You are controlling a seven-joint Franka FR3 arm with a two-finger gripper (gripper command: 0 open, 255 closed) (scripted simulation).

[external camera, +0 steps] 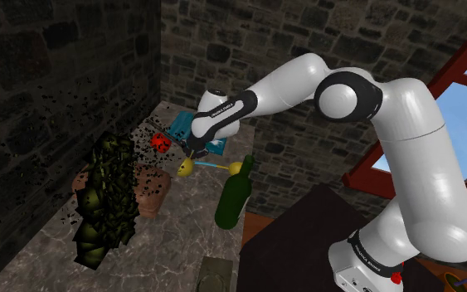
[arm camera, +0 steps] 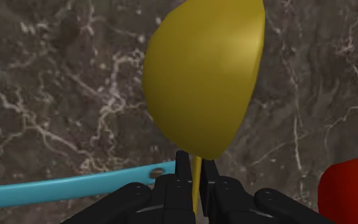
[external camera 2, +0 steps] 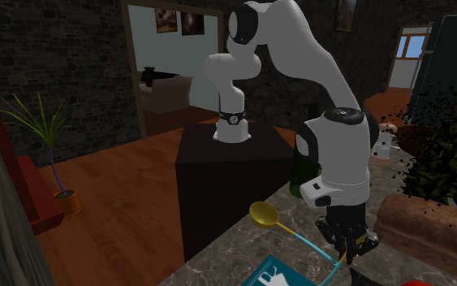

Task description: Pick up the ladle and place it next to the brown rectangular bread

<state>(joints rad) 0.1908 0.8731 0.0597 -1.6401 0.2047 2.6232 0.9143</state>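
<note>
- While the arm leans over the marble counter (external camera: 182, 240), the gripper (external camera: 192, 155) sits mid-frame in the shoulder view, pinching the ladle (external camera: 215, 164).
- From the wrist, the fingers (arm camera: 182, 170) are pressed onto a thin yellow stem, with the ladle's rounded yellow part (arm camera: 203, 76) just ahead of them.
- Another ladle's teal handle (arm camera: 69, 188) runs off sideways from the pinch.
- The ladle lies centre-frame in the shoulder view, between a teal box (external camera: 182, 128) at upper left and a green bottle (external camera: 234, 199) at lower right.
- The bread (external camera: 148, 189) waits lower left of the ladle, near but apart.
- A red object (external camera: 162, 143) sits just left of the gripper.
</note>
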